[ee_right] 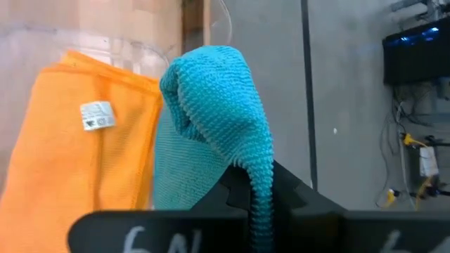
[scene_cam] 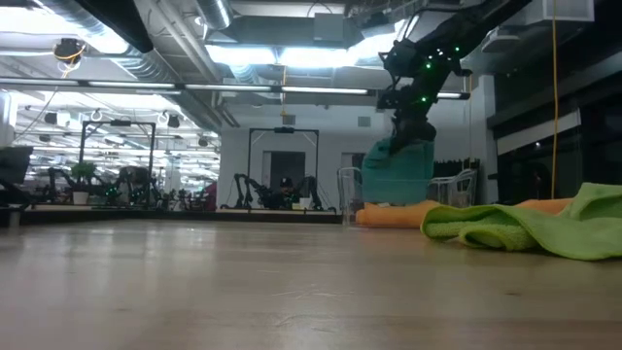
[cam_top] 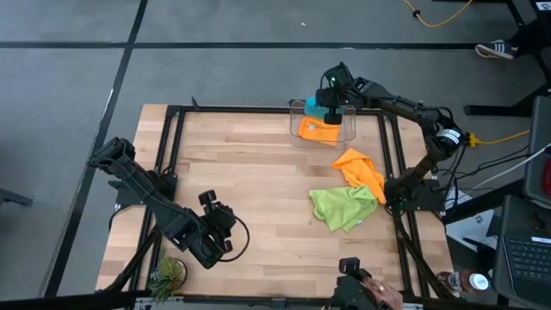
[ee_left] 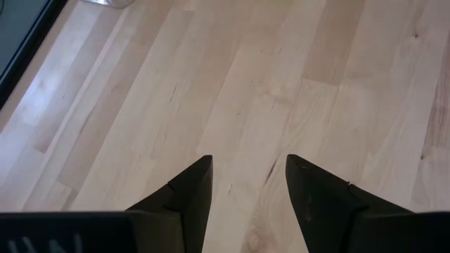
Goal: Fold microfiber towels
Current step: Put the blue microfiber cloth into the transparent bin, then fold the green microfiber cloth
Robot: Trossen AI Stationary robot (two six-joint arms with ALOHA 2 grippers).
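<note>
The right gripper (cam_top: pixel 330 102) is pinching the teal towel (ee_right: pixel 211 119) over the clear bin (cam_top: pixel 322 123), risking snagging the rim, while the left gripper (cam_top: pixel 219 226) is idling spread.

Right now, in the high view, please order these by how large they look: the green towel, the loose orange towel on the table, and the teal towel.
1. green towel
2. loose orange towel, slightly smaller
3. teal towel, mostly hidden under the right gripper, so unsure
</note>
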